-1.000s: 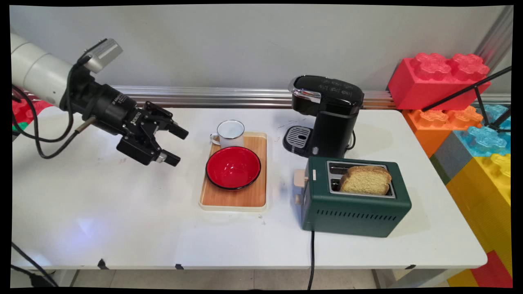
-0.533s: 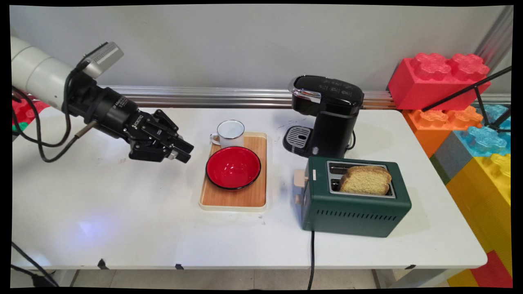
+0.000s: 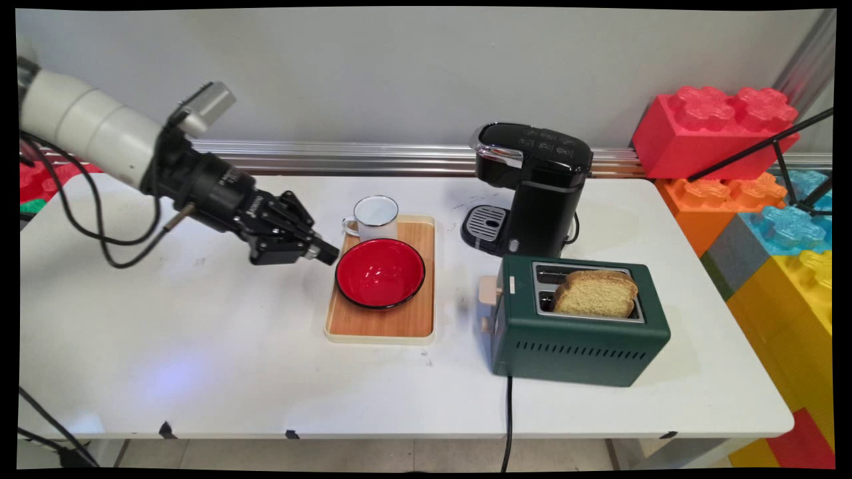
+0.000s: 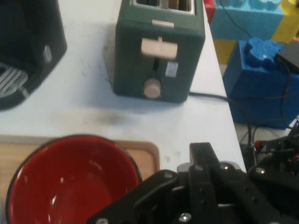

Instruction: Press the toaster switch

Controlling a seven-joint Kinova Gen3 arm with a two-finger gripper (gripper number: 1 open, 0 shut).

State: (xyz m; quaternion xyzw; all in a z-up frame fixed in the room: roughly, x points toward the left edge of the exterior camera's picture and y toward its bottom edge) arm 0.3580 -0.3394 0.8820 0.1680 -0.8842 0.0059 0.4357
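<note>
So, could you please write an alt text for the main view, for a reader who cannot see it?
A black gripper, fingers shut, hangs by the left rim of a red bowl on a wooden tray, with a white mug behind it. To the right stand a black coffee machine and a green toaster holding a bread slice.

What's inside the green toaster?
A slice of bread sticks out of the green toaster's near slot. The far slot looks empty from above. The slice's lower part is hidden down inside the slot.
</note>
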